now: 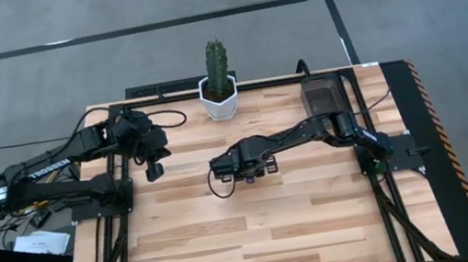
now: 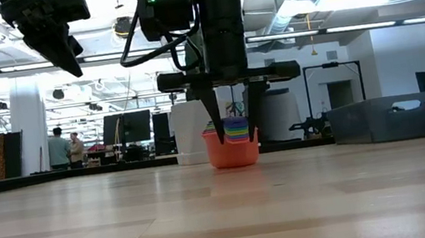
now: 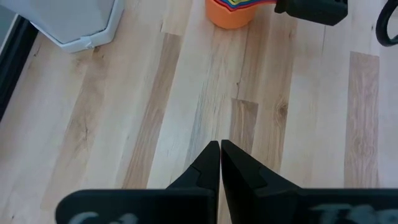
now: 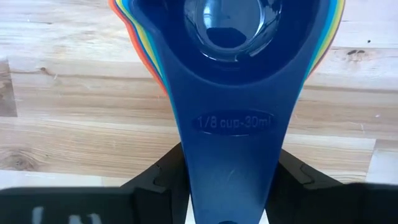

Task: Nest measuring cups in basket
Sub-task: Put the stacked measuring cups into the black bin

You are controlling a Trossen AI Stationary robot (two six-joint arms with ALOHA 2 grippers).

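Left gripper: the left gripper (image 3: 220, 163) hangs above the bare wood to the left of the cactus pot (image 1: 221, 98); its two dark fingers (image 3: 205, 168) are pressed together tip to tip with nothing between them.
Cactus pot: white, with a green cactus (image 1: 218, 65) in it, standing at the far edge of the table (image 1: 304, 223), about midway along that edge.
Measuring cups: the measuring cups (image 2: 232, 146) sit stacked one inside another on the wood, in front of the cactus pot and slightly to its right; the orange one is outermost at the bottom, with yellow, green and blue rims showing above it.
Top cup: the dark blue cup (image 4: 231, 56) lies uppermost in the stack; its flat handle reads "1/8 cup 30 ml".
Right gripper: the right gripper (image 4: 229, 186) is down over the stack, partly open, one finger (image 4: 158, 180) on each side of the stacked handles and tight against them, so it grips the stack by its handles.
Basket: the basket (image 1: 322, 95) stands at the far edge, well to the right of the cactus pot, apart from the cups.
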